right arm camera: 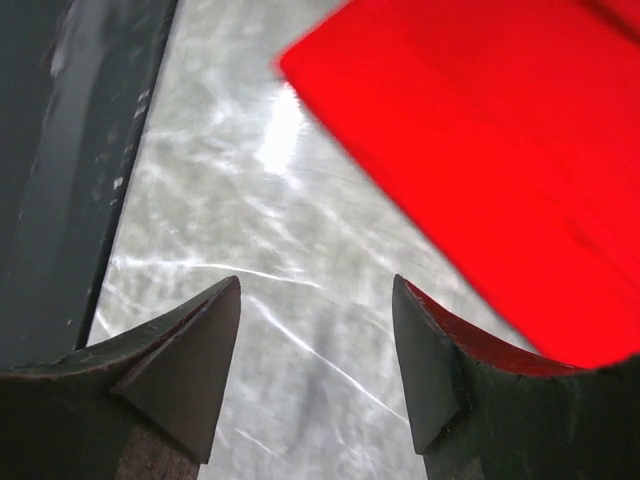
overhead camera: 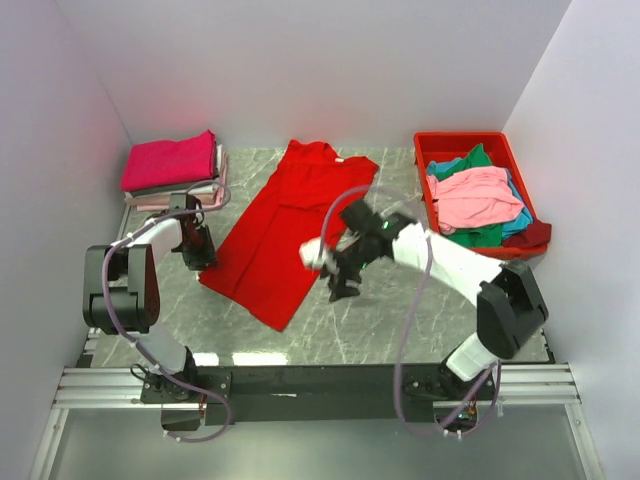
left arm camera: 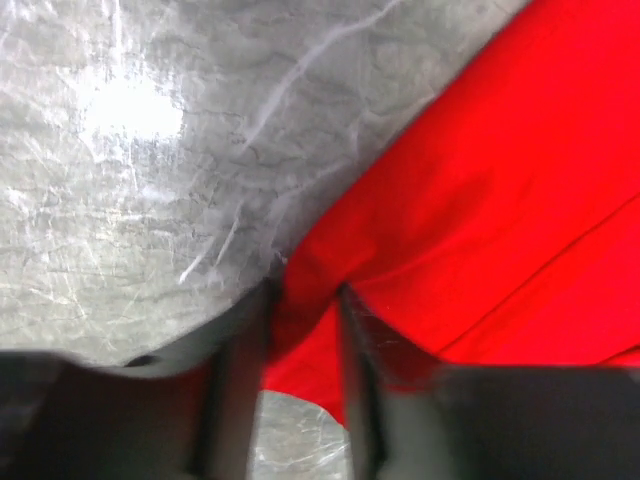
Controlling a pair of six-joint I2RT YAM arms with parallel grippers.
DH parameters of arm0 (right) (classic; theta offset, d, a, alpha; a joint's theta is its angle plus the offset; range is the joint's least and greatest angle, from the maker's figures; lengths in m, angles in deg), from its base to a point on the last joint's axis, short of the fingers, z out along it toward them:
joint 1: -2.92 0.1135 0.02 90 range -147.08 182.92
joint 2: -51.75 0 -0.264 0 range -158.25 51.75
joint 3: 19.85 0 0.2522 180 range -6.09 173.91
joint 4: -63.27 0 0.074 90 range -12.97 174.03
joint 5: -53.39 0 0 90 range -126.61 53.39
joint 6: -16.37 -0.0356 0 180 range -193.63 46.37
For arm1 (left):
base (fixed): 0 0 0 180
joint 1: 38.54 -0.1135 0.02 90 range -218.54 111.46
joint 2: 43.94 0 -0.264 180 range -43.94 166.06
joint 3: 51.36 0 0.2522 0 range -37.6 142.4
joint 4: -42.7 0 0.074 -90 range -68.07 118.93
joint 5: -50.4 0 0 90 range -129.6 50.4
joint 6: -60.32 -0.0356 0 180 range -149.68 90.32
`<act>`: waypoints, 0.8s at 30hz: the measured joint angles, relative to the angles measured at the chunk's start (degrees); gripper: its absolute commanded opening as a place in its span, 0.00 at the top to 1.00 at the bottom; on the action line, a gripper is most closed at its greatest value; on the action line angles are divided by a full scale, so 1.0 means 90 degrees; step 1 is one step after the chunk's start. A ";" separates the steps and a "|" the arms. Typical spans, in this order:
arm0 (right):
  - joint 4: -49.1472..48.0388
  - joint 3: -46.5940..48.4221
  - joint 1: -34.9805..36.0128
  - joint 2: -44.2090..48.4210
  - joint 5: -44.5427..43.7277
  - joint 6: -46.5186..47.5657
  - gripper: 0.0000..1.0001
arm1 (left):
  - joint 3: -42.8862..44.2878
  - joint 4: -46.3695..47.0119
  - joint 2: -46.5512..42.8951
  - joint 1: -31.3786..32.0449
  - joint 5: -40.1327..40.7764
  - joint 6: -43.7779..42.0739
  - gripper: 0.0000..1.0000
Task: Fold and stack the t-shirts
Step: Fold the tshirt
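A large bright red t-shirt (overhead camera: pixel 285 225) lies slanted on the marble table, its collar at the back. My left gripper (overhead camera: pixel 197 258) is at its near-left edge. In the left wrist view the gripper (left arm camera: pixel 305 295) is closing on a pinch of the red cloth (left arm camera: pixel 480 200), with creases running out from the fingertips. My right gripper (overhead camera: pixel 343 285) hovers just right of the shirt's lower right edge. In the right wrist view it (right arm camera: pixel 315 285) is open and empty over bare table, the red shirt (right arm camera: pixel 480 130) at the upper right.
A stack of folded shirts (overhead camera: pixel 172 165), magenta on top with pink and pale ones below, sits at the back left. A red plastic bin (overhead camera: pixel 430 140) at the back right holds pink (overhead camera: pixel 478 195), green and teal shirts. White walls close in on three sides.
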 measured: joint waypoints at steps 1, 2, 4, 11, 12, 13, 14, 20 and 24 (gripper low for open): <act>-0.0104 -0.0216 0.0250 0.0148 -0.0185 0.0080 0.30 | 0.0039 -0.0010 0.0063 0.0000 0.0007 0.0036 0.70; -0.0352 -0.0481 0.0580 0.0306 -0.0464 0.0143 0.30 | 0.0097 -0.0058 0.0121 0.0000 0.0010 0.0073 0.81; -0.0862 -0.0981 0.1285 0.0491 -0.0952 0.0189 0.30 | 0.0134 -0.0066 0.0175 0.0000 -0.0012 0.0121 0.90; -0.2907 -0.1715 0.2807 -0.0087 -0.2620 0.0049 0.30 | -0.0034 0.0024 0.0034 0.0005 -0.0228 0.0265 0.99; -0.3189 -0.1715 0.2892 -0.0206 -0.2822 0.0024 0.30 | -0.0100 0.0032 -0.0022 0.0010 -0.0299 0.0291 0.99; -0.3432 -0.1715 0.2943 -0.0313 -0.2997 0.0000 0.30 | -0.0160 0.0024 -0.0075 0.0015 -0.0364 0.0335 0.99; -0.3665 -0.1715 0.2994 -0.0420 -0.3164 -0.0019 0.31 | -0.0206 -0.0007 -0.0117 0.0022 -0.0430 0.0355 0.99; -0.4541 -0.1715 0.3361 -0.1005 -0.3786 -0.0049 0.38 | -0.0284 -0.0318 -0.0321 0.0117 -0.0806 0.0503 0.99; -0.4748 -0.1770 0.3507 -0.1047 -0.3956 0.0061 0.53 | -0.0282 -0.0476 -0.0483 0.0121 -0.1022 0.0563 0.99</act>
